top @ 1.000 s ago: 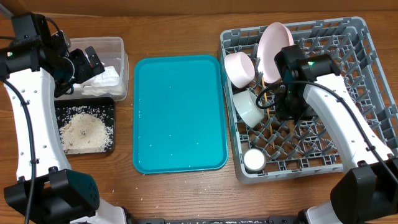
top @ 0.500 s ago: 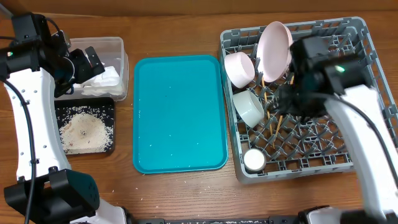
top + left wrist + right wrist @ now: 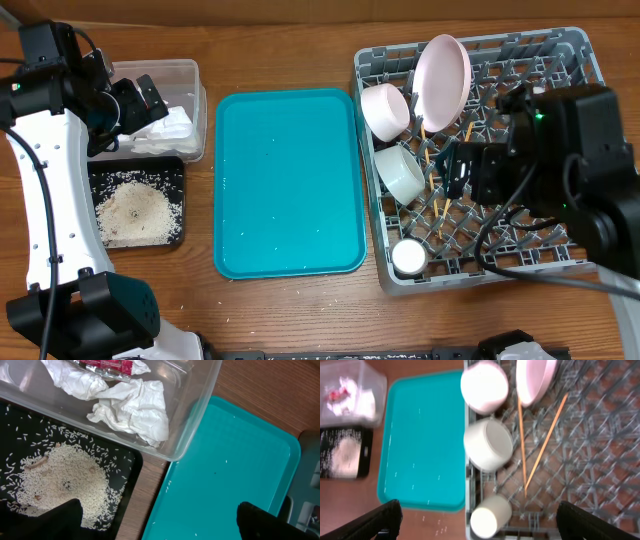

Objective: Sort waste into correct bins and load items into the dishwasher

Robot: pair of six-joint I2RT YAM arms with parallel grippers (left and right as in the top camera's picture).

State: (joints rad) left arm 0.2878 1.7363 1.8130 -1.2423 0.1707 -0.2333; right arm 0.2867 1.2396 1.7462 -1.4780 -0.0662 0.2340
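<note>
The grey dishwasher rack [image 3: 570, 60] holds the whitish-pink plate [image 3: 443, 80] on edge, two bowls [image 3: 384, 110] [image 3: 402, 172], the white cup [image 3: 409, 258] and two wooden chopsticks [image 3: 438, 195] lying on its grid. My right gripper [image 3: 462, 172] hangs open above the rack and holds nothing. In the right wrist view the chopsticks [image 3: 521, 440] lie well ahead of the gripper [image 3: 477, 517]. My left gripper [image 3: 135, 105] is open and empty above the bins. Crumpled wrappers [image 3: 135, 407] lie in the clear tub [image 3: 200, 415]. Rice [image 3: 60, 480] fills the black tray [image 3: 132, 460].
A teal serving tray [image 3: 290, 180] with a few stray rice grains lies between the bins and the rack. A few grains dot the wooden table [image 3: 445, 520] near the tray's front corner.
My right gripper has opened, let go of the chopsticks in the rack, and risen up. The left arm has not moved.
</note>
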